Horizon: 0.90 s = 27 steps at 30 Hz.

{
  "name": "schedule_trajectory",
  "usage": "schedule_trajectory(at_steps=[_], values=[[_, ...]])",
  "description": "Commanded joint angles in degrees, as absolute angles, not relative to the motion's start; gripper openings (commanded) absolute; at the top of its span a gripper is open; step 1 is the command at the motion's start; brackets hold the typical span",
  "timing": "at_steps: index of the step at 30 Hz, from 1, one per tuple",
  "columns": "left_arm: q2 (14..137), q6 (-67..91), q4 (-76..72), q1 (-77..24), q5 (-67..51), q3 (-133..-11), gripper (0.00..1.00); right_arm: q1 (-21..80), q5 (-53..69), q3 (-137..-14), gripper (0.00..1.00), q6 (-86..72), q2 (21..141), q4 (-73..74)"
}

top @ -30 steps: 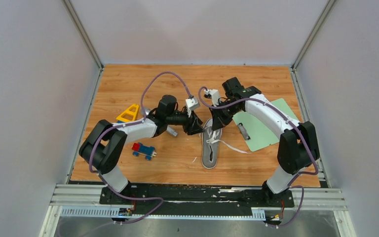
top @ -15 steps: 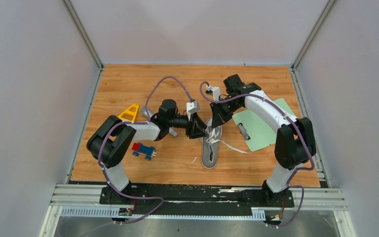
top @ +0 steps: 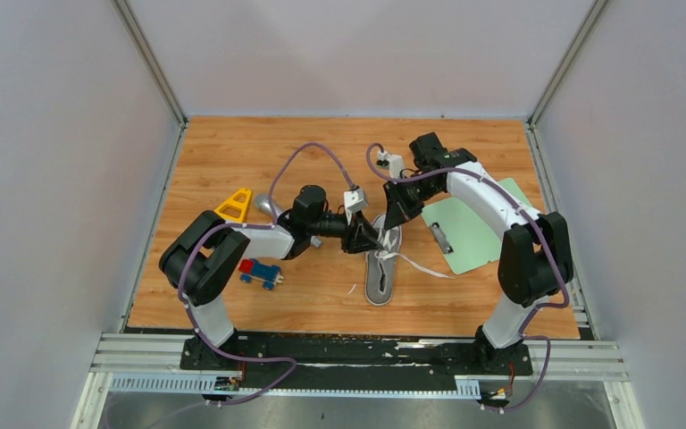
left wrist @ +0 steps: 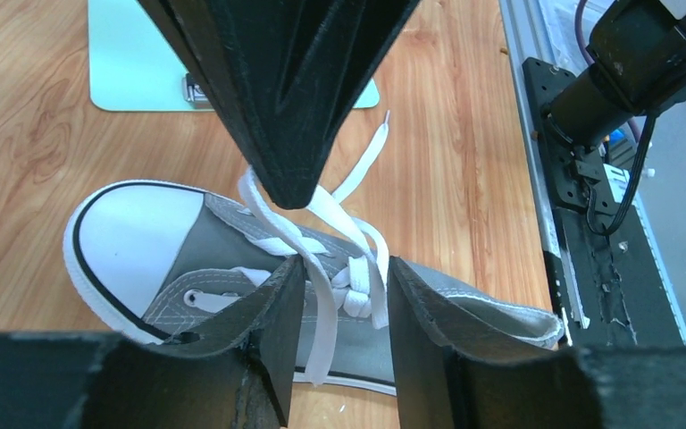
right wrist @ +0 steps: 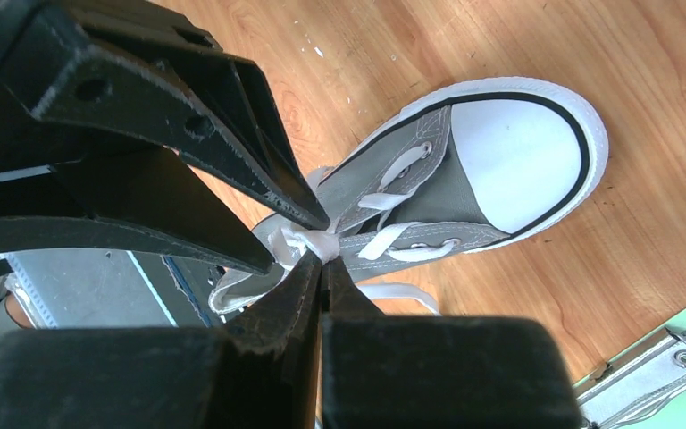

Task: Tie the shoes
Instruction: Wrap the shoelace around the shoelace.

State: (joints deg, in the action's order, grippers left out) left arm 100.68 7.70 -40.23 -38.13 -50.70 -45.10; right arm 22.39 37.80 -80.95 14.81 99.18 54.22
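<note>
The grey sneaker (top: 378, 273) with a white toe cap lies mid-table, toe towards the back; it also shows in the left wrist view (left wrist: 188, 259) and the right wrist view (right wrist: 438, 197). My right gripper (top: 393, 217) is shut on the white lace (right wrist: 308, 241) at the knot over the tongue; its closed tip (left wrist: 290, 188) hangs above the laces. My left gripper (top: 371, 239) is open over the shoe's laces. In the left wrist view (left wrist: 345, 265) its two fingers straddle the crossed lace strands (left wrist: 326, 304) without pinching them. A loose lace end (top: 429, 266) trails right on the table.
A green clipboard (top: 478, 232) lies just right of the shoe. A red and blue toy car (top: 259, 271), a yellow triangle (top: 233, 206) and a small metal piece (top: 266, 206) lie to the left. Grey walls close three sides.
My left gripper has moved right, up to the shoe's laces. My right gripper has shifted slightly right and back, still holding the lace. The shoe has stayed put.
</note>
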Motion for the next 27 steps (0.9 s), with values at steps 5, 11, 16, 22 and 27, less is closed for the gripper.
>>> schedule_trajectory(at_steps=[5,11,16,22,27], values=[[100.9,2.8,-36.9,-40.5,-50.3,-46.4,0.43,21.1,40.0,-83.2,0.00,13.6,98.6,54.5],[101.0,2.6,-35.6,-40.7,-49.3,-46.7,0.36,20.2,40.6,-83.0,0.00,13.6,98.4,54.5],[101.3,2.3,-34.2,-40.8,-48.8,-47.3,0.27,19.7,41.0,-82.5,0.00,13.7,98.1,54.4],[101.3,0.2,-31.6,-42.2,-48.4,-48.2,0.21,19.2,41.7,-82.4,0.00,13.6,98.0,54.5],[101.7,0.0,-30.1,-42.5,-47.9,-49.0,0.03,19.2,41.8,-82.0,0.00,13.6,98.2,54.4]])
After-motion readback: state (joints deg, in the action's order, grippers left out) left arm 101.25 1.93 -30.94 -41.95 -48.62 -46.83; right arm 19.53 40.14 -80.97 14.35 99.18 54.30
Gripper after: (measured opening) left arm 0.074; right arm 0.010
